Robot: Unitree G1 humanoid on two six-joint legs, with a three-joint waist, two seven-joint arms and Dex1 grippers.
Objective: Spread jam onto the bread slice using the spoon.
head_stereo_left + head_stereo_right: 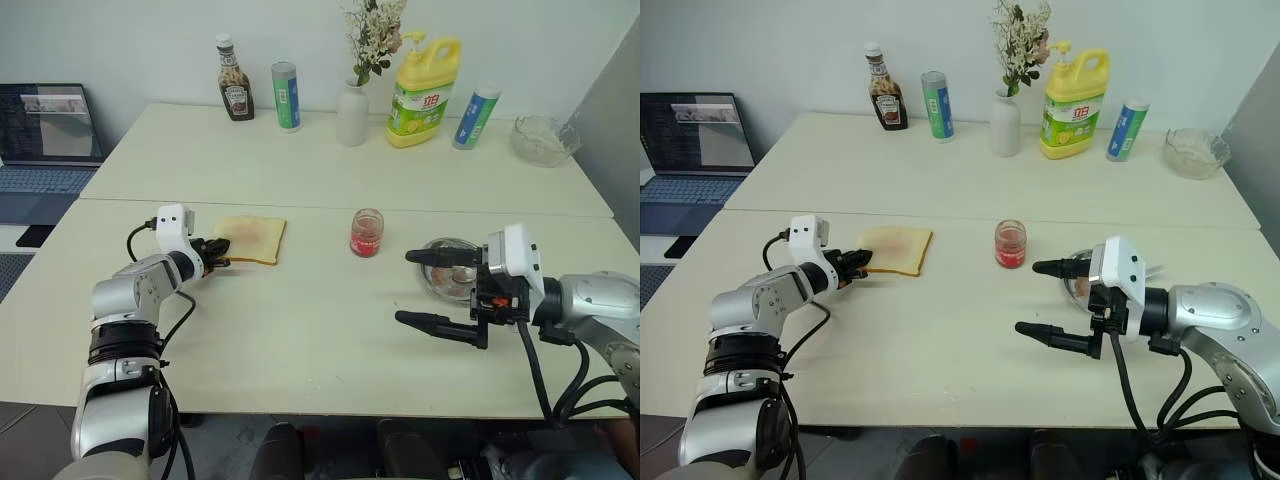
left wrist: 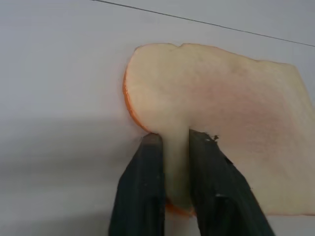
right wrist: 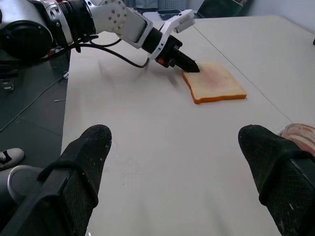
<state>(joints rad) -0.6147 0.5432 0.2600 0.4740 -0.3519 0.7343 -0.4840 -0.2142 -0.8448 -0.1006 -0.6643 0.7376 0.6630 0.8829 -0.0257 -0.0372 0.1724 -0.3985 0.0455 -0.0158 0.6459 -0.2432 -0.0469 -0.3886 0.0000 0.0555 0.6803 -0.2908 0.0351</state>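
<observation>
The bread slice lies flat on the cream table, left of centre, pale with a pinkish middle. My left gripper is closing, its two black fingertips pinching the slice's near left edge. The jam, red in a small clear jar, stands upright to the right of the bread. My right gripper hovers wide open in front of a round steel dish, pointing left with nothing between its fingers. The spoon is partly hidden from me.
Along the table's far side stand a brown ketchup bottle, a green-labelled can, a white vase with flowers, a yellow detergent bottle, a blue can and a glass bowl. A laptop sits at the far left.
</observation>
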